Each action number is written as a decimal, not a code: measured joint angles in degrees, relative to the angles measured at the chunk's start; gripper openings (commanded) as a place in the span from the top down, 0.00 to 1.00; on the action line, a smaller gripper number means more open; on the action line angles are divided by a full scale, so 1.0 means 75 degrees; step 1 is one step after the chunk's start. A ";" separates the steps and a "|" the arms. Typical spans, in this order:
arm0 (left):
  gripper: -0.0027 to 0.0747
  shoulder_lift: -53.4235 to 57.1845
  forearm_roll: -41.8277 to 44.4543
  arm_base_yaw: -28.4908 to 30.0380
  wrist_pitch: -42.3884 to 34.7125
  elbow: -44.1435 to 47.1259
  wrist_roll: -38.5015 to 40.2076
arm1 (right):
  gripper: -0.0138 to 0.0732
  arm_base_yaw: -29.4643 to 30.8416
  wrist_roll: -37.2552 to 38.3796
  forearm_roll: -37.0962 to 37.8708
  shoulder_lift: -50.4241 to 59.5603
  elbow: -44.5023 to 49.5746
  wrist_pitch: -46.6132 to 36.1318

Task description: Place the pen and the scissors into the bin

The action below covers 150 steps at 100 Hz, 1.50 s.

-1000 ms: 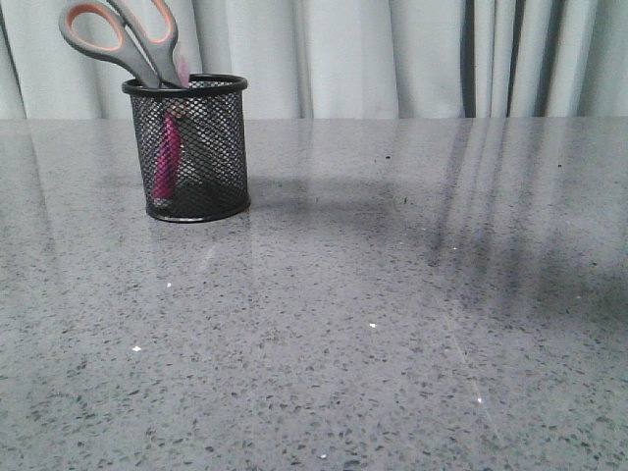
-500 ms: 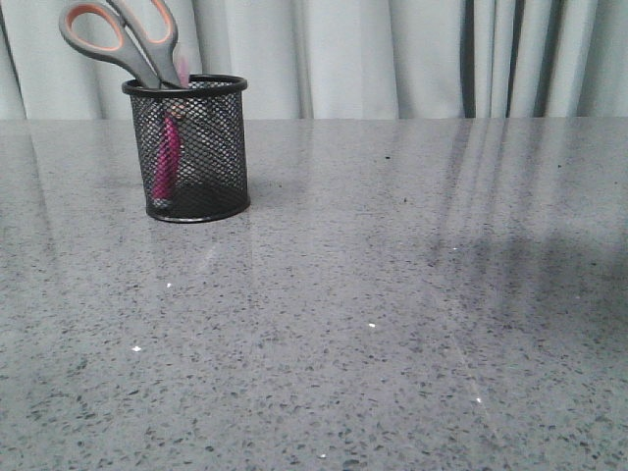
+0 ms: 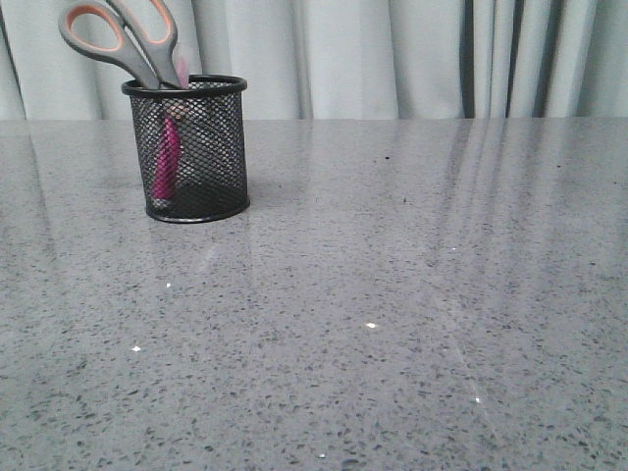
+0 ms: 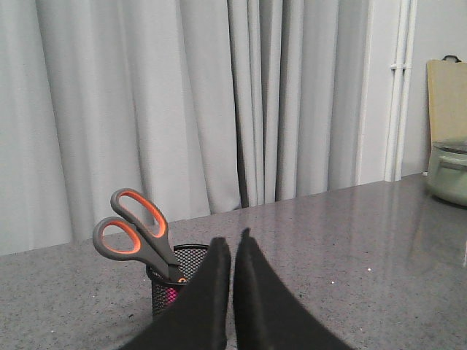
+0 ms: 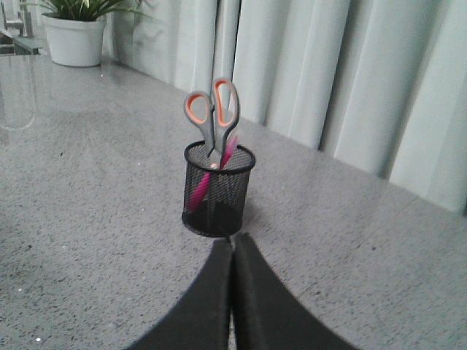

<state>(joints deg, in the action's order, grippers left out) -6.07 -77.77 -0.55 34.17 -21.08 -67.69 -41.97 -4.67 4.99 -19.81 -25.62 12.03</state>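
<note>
The black mesh bin [image 3: 191, 147] stands upright on the grey table at the far left. Inside it the scissors [image 3: 123, 39] stand blades down, grey-and-orange handles sticking out above the rim. The magenta pen [image 3: 167, 157] leans inside too, seen through the mesh. The left wrist view has the bin [image 4: 169, 286] and scissors [image 4: 131, 233] just beyond my left gripper [image 4: 232, 244], which is shut and empty. In the right wrist view, bin [image 5: 217, 191], scissors [image 5: 213, 113] and pen [image 5: 201, 188] sit ahead of my right gripper [image 5: 233, 239], also shut and empty. Neither gripper appears in the front view.
Grey curtains [image 3: 392, 54] hang behind the table's far edge. A potted plant [image 5: 76, 33] stands far off in the right wrist view. A pale green pot [image 4: 449, 171] sits at the table's edge in the left wrist view.
The dark shadow over the right part of the table has shrunk and faded away. Bin, scissors and pen have not moved.
</note>
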 measured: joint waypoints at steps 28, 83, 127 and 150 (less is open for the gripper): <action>0.99 0.0000 0.0013 0.0000 0.0000 0.0000 0.0000 | 0.90 0.0000 0.0000 0.0895 0.1337 0.0000 0.1121; 0.99 0.0000 0.0027 0.0000 -0.0012 0.0014 0.0000 | 0.90 0.0000 0.0000 0.0811 0.2519 0.0000 0.2430; 0.99 0.0030 0.0194 0.0000 -0.0012 0.0348 0.0000 | 0.90 0.0000 0.0016 0.0795 0.2519 0.0000 0.2435; 0.99 0.0630 0.2665 0.0000 0.0002 0.0361 0.0311 | 0.90 0.0000 0.0016 0.0782 0.2519 0.0000 0.2447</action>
<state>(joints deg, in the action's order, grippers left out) -1.34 -57.78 -0.55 34.18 -18.37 -65.35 -41.97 -4.55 10.86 -0.92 -25.62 30.38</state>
